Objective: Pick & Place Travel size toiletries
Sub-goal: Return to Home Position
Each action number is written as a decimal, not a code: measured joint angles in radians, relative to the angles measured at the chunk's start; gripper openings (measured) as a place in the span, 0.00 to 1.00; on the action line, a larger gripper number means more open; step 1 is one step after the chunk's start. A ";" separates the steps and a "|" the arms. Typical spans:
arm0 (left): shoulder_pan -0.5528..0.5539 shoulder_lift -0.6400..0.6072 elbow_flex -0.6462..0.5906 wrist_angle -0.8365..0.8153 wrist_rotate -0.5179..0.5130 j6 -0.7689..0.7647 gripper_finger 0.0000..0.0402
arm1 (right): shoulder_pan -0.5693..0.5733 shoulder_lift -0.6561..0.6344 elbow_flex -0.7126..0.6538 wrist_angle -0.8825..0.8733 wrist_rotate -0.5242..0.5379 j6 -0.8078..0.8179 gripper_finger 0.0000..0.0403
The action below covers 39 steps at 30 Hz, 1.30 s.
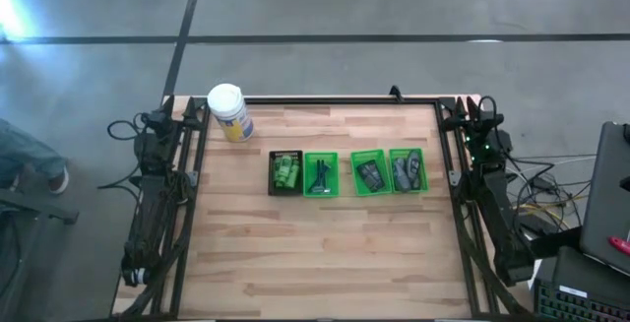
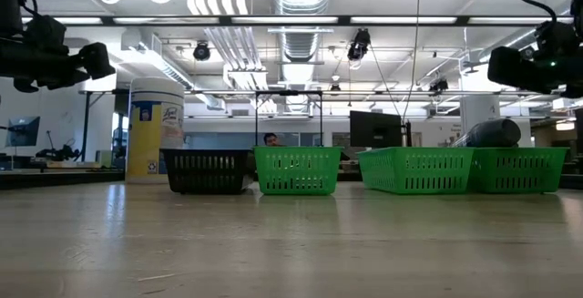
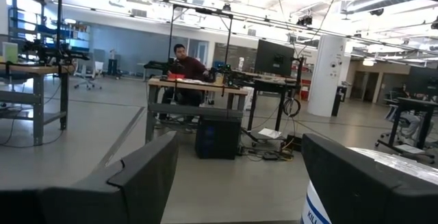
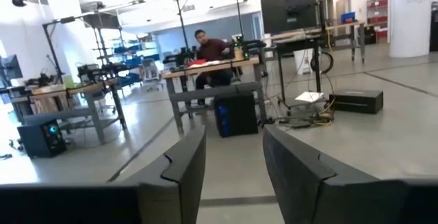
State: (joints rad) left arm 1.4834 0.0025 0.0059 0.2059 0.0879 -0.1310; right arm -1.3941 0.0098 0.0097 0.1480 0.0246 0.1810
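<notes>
From overhead: four trays in a row, 9 to 3 o'clock, mid-surface (image 1: 325,263). Black tray (image 1: 285,153) holds the green mini bottles (image 1: 286,174). First green tray (image 1: 320,155) holds the black sticks (image 1: 321,176), and the other two green trays (image 1: 368,153) hold the dark grey tubes (image 1: 370,175). Counts per tray: cannot tell. White-lidded jar (image 1: 228,112) at 10 o'clock. My left arm (image 1: 157,199) lies folded along the 9 o'clock edge, right arm (image 1: 489,189) along 3 o'clock. Both well apart from the trays.

Low view: tray walls hide nearly everything. One dark tube pokes above a rim toward 3 o'clock.

Left wrist view: left claw (image 3: 239,142) released, spread wide, nothing in it. Jar cut off at the frame edge. Only room beyond, with a person (image 3: 183,59) seated far off.

Right wrist view: right claw (image 4: 234,133) released, narrower gap, empty. No trays in sight.

Handling, my guess: all light, stiff plastic.
- Bottles: smooth and round, likely to roll, so pinch across mid-body.
- Tubes: grip across the flatter faces.
- Sticks: thin and fiddly, so take the stem just below the crossbar.
</notes>
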 joint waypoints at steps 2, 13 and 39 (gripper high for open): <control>0.000 0.000 0.000 0.000 0.000 0.000 0.78 | 0.000 0.006 0.000 -0.001 0.001 0.005 0.34; 0.000 0.000 0.000 -0.006 0.000 0.000 0.78 | 0.000 0.020 0.000 -0.011 0.001 0.000 0.26; 0.000 0.000 0.000 -0.005 0.000 0.000 0.78 | 0.000 0.019 0.001 -0.011 0.001 0.000 0.11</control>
State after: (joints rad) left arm 1.4834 0.0026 0.0059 0.2007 0.0881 -0.1310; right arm -1.3941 0.0292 0.0109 0.1371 0.0257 0.1810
